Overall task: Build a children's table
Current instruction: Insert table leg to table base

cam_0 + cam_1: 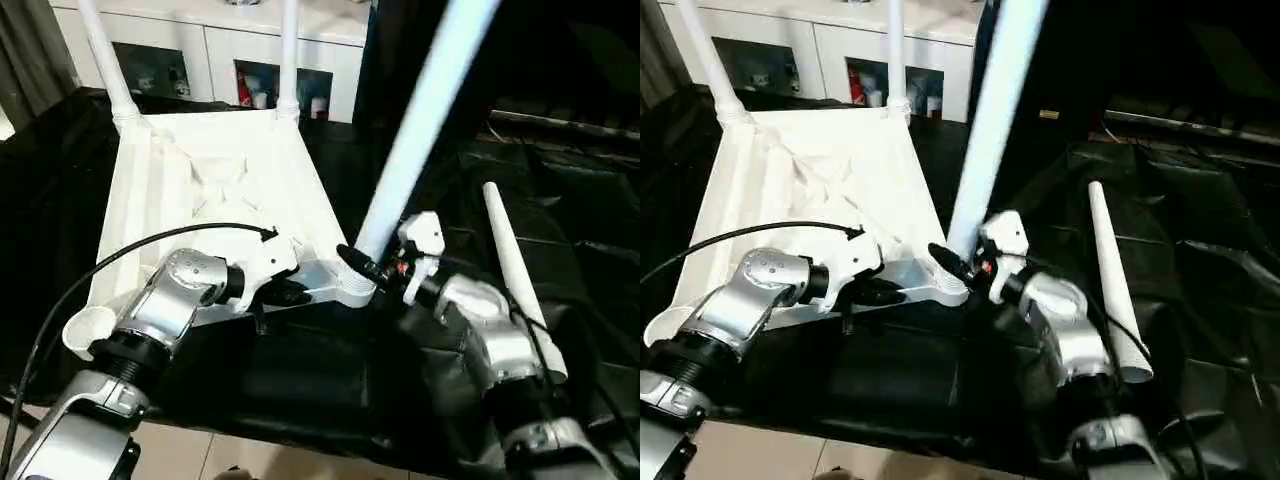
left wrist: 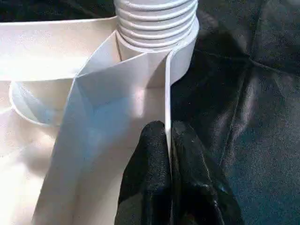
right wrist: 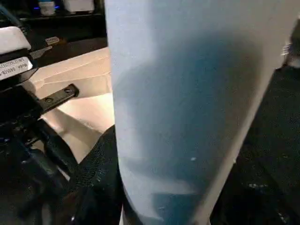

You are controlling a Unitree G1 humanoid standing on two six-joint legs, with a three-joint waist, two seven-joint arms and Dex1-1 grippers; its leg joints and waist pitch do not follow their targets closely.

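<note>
Table top [image 1: 215,185]: 1, w/ 3 legs upright, 1 loose; L end effector [image 2: 168,154] pinching rim, R [image 1: 372,272] round leg.

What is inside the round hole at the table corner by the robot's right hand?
A long white leg stands in that corner socket, leaning, held by the right gripper. Its ridged end shows above the socket; the part inside is hidden.
</note>
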